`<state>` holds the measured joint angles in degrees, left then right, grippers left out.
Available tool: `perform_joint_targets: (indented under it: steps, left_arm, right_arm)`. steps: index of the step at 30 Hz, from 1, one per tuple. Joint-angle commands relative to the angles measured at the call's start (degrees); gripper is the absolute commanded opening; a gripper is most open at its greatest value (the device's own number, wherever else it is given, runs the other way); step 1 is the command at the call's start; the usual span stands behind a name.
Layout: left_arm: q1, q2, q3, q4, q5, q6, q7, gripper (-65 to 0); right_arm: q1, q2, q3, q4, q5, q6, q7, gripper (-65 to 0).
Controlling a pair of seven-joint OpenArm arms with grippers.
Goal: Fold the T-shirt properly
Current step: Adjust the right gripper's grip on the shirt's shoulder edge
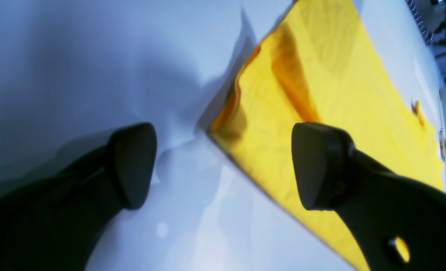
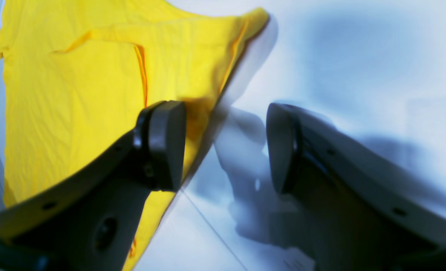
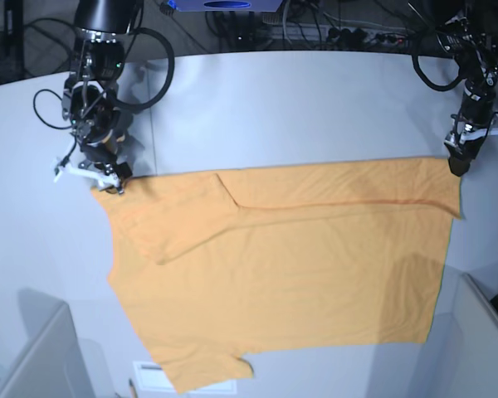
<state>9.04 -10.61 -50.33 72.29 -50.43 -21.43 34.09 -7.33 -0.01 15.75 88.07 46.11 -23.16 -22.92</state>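
The T-shirt [image 3: 282,274] lies spread flat across the middle of the white table [image 3: 257,99] in the base view, its far edge folded over toward the near side so that a doubled band runs along the top, from the upper left to the upper right of the cloth. A sleeve [image 3: 207,377] sticks out at the lower left of the shirt, near the bottom edge of the frame. The right gripper [image 3: 108,181] sits at the upper left corner of the shirt in the base view, low over the table right at the cloth's edge. In the right wrist view its two dark fingers [image 2: 162,146] stand wide apart with nothing between them; the left one overlaps the yellow cloth [image 2: 76,105] and the other is over bare table. The left gripper [image 3: 458,164] is at the upper right corner of the shirt in the base view, just above the corner of the folded band. In the left wrist view its fingers [image 1: 132,165] are also spread wide and empty, one over the table and one over the cloth [image 1: 321,75], whose edge runs diagonally between them.
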Motion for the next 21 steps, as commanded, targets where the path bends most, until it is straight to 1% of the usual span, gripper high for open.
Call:
perform_joint_targets:
  steps: [1, 5, 7, 8, 11, 12, 14, 15, 17, 21]
  left_arm:
    - [-0.55, -0.69, -0.09, -0.25, -0.33, -0.24, 0.07, -11.0]
    - [-2.49, -0.77, -0.09, -3.76, -0.25, -0.24, 0.07, -11.2]
    - [-3.02, -0.77, -0.09, -4.73, 1.78, -0.24, 0.07, -12.2]
    - [-3.98, -0.77, -0.09, -4.91, 3.89, -0.24, 0.07, -14.5]
    - [-5.30, -0.69, -0.44, -5.17, 9.60, -0.24, 0.07, -27.0]
    - [-5.39, -0.69, -0.44, -5.08, 10.30, -0.24, 0.07, -30.6]
    - [-5.48, -0.69, -0.53, -5.17, 10.57, -0.24, 0.07, -35.2]
    - [-5.39, -0.69, -0.53, -5.08, 10.57, -0.24, 0.07, -36.2]
    - [-5.48, -0.69, -0.53, -5.17, 10.57, -0.24, 0.07, -36.0]
    - [-5.83, -0.69, -0.27, -4.47, 10.57, -0.24, 0.07, -36.0]
  right_arm:
    - [1.57, 0.41, 0.03, 0.06, 0.18, 0.17, 0.19, -32.3]
    - [4.21, 0.49, 0.21, -3.90, 0.00, 0.17, 0.19, -32.3]
    - [4.74, 0.49, 0.21, -5.13, 0.00, 0.17, 0.19, -32.3]
    - [5.18, 0.49, 0.21, -5.57, 0.00, 0.17, 0.19, -32.4]
    - [5.00, 0.49, 0.21, -5.39, 0.00, 0.17, 0.19, -32.7]
    - [4.04, 0.49, 0.21, -4.34, 0.09, 0.17, 0.19, -32.7]
    - [2.45, 0.49, -0.06, -1.17, 0.09, 0.26, 0.28, -32.7]
    - [1.75, 0.41, -0.14, 0.41, 0.09, 0.26, 0.37, -32.7]
    - [1.22, 0.32, -0.14, 1.91, 0.09, 0.26, 1.42, -32.4]
    - [3.86, 0.49, 0.12, 0.24, 0.09, 0.26, 1.69, -32.3]
